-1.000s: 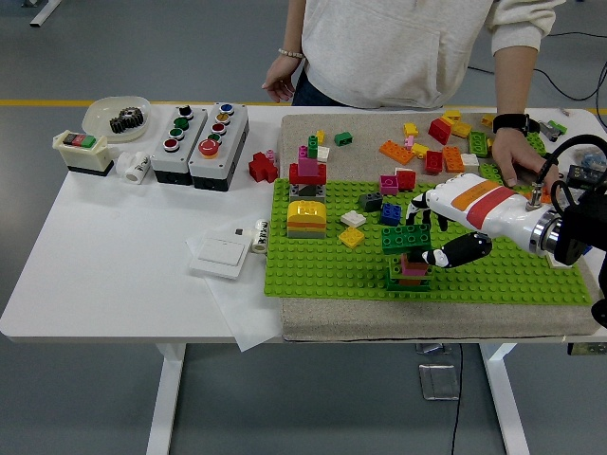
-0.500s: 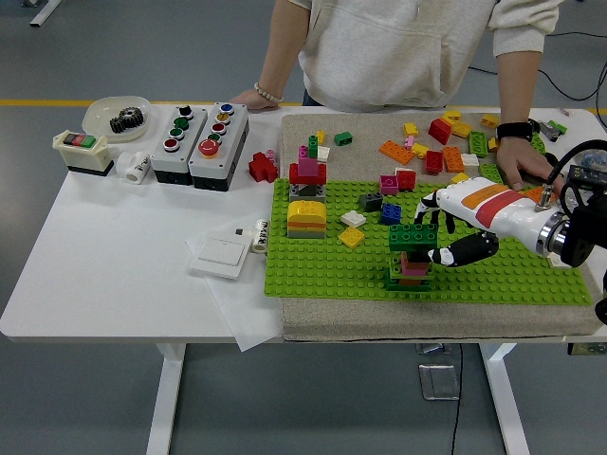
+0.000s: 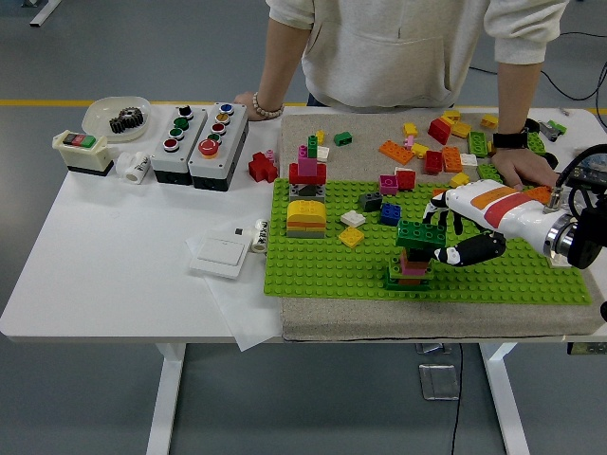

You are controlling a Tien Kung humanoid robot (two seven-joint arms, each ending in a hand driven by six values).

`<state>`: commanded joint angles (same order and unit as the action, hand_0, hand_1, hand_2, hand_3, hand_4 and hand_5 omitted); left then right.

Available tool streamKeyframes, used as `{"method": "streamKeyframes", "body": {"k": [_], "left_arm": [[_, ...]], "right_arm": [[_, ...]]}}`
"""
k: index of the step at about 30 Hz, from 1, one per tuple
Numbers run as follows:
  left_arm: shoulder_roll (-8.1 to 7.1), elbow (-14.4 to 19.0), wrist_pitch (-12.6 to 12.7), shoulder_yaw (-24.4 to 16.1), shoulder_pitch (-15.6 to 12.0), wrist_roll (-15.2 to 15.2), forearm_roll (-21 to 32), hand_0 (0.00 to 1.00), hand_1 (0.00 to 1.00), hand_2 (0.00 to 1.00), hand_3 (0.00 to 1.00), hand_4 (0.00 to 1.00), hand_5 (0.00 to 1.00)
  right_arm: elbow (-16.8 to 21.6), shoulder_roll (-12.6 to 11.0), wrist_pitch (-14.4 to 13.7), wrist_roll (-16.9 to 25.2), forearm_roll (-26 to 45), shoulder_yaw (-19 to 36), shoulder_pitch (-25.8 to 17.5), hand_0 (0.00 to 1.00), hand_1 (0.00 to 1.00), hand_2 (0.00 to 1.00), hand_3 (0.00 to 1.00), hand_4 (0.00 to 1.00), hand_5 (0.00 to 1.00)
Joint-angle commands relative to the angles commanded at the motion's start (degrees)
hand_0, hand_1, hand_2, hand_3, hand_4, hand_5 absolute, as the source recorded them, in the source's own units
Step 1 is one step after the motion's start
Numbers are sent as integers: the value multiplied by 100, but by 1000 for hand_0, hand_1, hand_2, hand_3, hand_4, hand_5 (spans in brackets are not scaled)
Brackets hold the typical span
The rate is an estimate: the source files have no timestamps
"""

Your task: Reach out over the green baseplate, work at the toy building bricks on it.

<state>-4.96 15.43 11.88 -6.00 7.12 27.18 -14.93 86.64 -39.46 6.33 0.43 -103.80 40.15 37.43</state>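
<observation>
The green baseplate (image 3: 322, 270) lies on a grey mat. Near its front middle stands a small stack (image 3: 410, 268): a green base with pink and red bricks above. A dark green brick (image 3: 420, 233) sits on top, shifted to the right. My right hand (image 3: 450, 239), white with black fingers, comes in from the right. Its fingers are curled on the dark green brick, fingers behind it and thumb in front. A yellow and orange stack (image 3: 305, 218) and a red, pink and green tower (image 3: 308, 171) stand at the plate's left. The left arm is out of view.
A person stands at the far side, one hand (image 3: 256, 101) on the table edge, the other (image 3: 522, 171) on the loose bricks (image 3: 441, 142) at back right. Small bricks (image 3: 370, 210) lie mid-plate. Button boxes (image 3: 199, 133), a bowl (image 3: 119, 116) and a white switch plate (image 3: 220, 254) are at the left.
My right hand has drawn back to the right, and the dark green brick has shifted right with it on the stack. The person's left-side hand has come down onto the table.
</observation>
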Motion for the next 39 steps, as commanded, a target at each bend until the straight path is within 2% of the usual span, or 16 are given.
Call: {"method": "streamKeyframes", "body": {"k": [31, 39], "left_arm": [[2, -1, -14, 4, 20, -3, 7, 484, 590, 693, 865, 978, 854], [1, -1, -22, 3, 20, -4, 3, 483, 590, 693, 864, 976, 854]], "right_arm": [[-31, 22, 63, 77, 72, -33, 3, 212, 361, 464, 488, 696, 391], [-45, 24, 134, 101, 91, -16, 6, 213, 395, 494, 500, 715, 386]]}}
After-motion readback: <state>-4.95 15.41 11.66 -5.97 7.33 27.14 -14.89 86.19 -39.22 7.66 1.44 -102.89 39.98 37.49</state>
